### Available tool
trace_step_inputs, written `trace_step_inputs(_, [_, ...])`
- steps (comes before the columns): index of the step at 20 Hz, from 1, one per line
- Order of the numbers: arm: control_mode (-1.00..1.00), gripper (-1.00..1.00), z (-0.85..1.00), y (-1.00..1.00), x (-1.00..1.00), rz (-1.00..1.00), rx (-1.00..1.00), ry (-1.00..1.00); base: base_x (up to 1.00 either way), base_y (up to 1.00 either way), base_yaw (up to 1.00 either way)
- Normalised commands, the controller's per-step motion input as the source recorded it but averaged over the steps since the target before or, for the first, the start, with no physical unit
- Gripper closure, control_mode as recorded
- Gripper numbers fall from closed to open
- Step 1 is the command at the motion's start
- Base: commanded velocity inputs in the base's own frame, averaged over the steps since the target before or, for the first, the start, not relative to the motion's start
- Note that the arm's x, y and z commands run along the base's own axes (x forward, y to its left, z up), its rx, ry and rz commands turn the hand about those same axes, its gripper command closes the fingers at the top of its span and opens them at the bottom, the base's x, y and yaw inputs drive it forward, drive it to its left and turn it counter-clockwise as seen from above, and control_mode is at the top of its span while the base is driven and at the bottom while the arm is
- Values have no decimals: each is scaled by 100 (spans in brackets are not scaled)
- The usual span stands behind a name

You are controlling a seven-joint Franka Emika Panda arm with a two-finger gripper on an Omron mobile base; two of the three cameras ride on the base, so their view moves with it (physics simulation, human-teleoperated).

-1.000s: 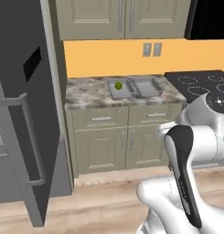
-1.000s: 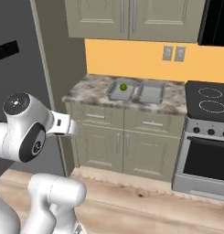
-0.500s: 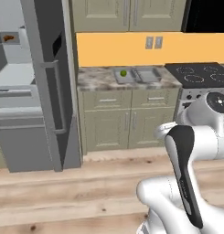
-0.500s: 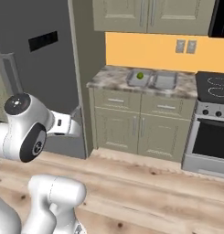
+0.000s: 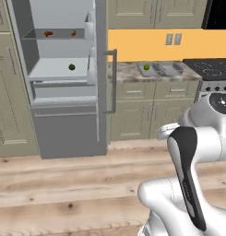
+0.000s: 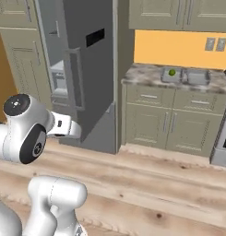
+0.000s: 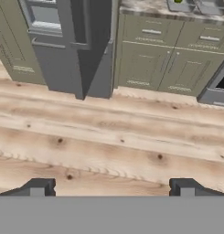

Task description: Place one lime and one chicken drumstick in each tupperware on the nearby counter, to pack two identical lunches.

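Your base has driven back and swung left since half a second ago, so the left base view now looks into the fridge point(image 5: 63, 78) with its door point(image 5: 101, 78) open, and the counter point(image 5: 133, 73) sits further off to the right; nothing on it has shifted.

Counting from largest to smallest, you have one fridge, standing open on the left base view, with a grey shelf point(image 5: 59, 69) and a drawer front below it. One counter point(image 6: 146, 78) of speckled stone runs beside it over beige cabinets point(image 6: 179, 122). One black stovetop point(image 5: 211, 69) lies at the counter's far end.

Two grey tupperware trays sit side by side on the counter, touching or nearly so: the left tupperware point(image 5: 146, 70) and the right tupperware point(image 5: 171, 69). You can count two limes: one lime point(image 5: 146, 67) in the left tray, and a second lime point(image 5: 71, 67) on the fridge shelf. Two small brown pieces point(image 5: 48, 33) rest on the upper fridge shelf, too small to identify.

Your gripper point(image 7: 111, 188) hangs over bare wooden floor point(image 7: 109, 146), fingers point(image 7: 38, 187) wide apart and holding nothing.
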Motion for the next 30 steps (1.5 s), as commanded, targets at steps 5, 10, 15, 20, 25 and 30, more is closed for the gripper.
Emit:
trace_step_inputs(5, [100,-100,0,0,0,0,0,0,-3,100,0])
trace_step_inputs(10, [100,-100,0,0,0,0,0,0,0,100,0])
trace_step_inputs(15, [100,-100,0,0,0,0,0,0,3,100,0])
trace_step_inputs(20, [100,-100,0,0,0,0,0,0,34,18,-4])
trace_step_inputs(25, [100,-100,0,0,0,0,0,0,72,-3,-11])
trace_step_inputs(30, [100,-100,0,0,0,0,0,0,75,-1,-11])
